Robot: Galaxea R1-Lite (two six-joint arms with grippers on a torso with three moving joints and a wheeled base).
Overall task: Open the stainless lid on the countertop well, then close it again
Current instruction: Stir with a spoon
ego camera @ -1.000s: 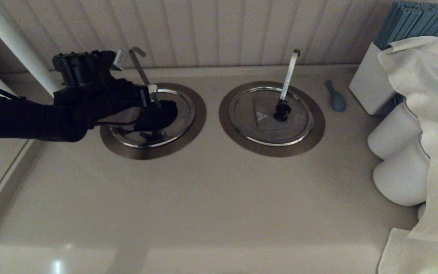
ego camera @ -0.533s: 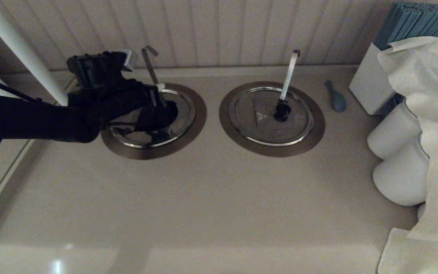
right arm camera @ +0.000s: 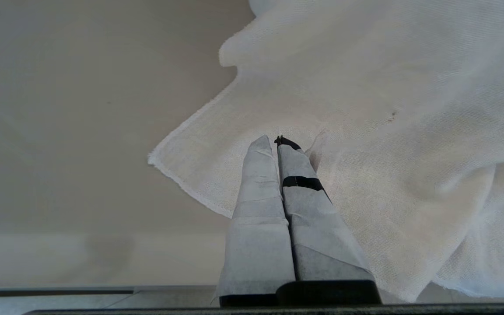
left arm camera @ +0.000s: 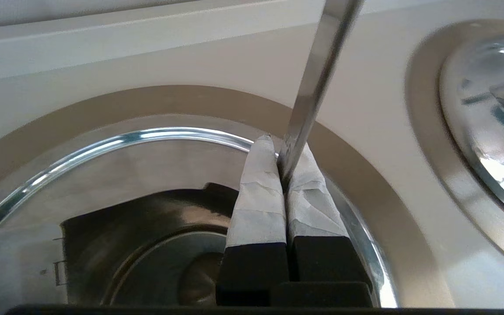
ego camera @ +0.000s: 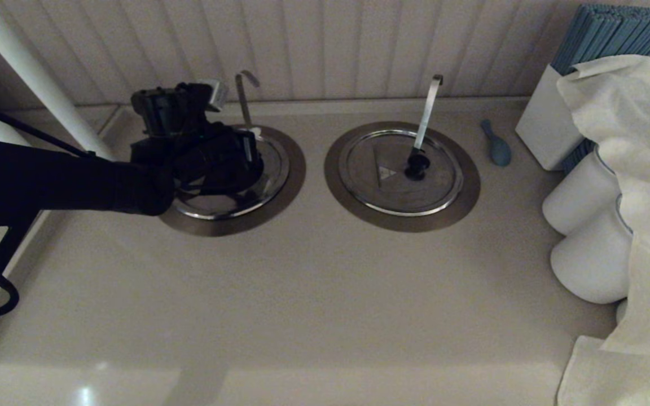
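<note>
The countertop well (ego camera: 293, 179) sits at the back left with its wide brown ring. Its stainless lid (ego camera: 273, 168) shows a grey rear part (left arm camera: 147, 162). In front of that a dark opening (left arm camera: 147, 227) shows a round vessel inside. A thin hooked rod (ego camera: 242, 98) rises nearly upright from the well. My left gripper (ego camera: 251, 138) hangs over the well's middle, shut on the rod (left arm camera: 309, 87) at its fingertips (left arm camera: 280, 146). The lid's knob is hidden. My right gripper (right arm camera: 276, 142) is shut and empty above a white cloth (right arm camera: 365, 109), out of the head view.
The twin lid (ego camera: 398, 186) to the right lies closed, with a black knob (ego camera: 415, 164) and a pale flat handle (ego camera: 427, 110). A blue spoon (ego camera: 497, 149), a white box of blue sticks (ego camera: 550, 121), white rolls (ego camera: 584, 194) and draped cloth (ego camera: 635, 146) crowd the right side.
My left arm has moved to the right over the well. The hooked rod went with it, swinging from a left lean to nearly upright.
</note>
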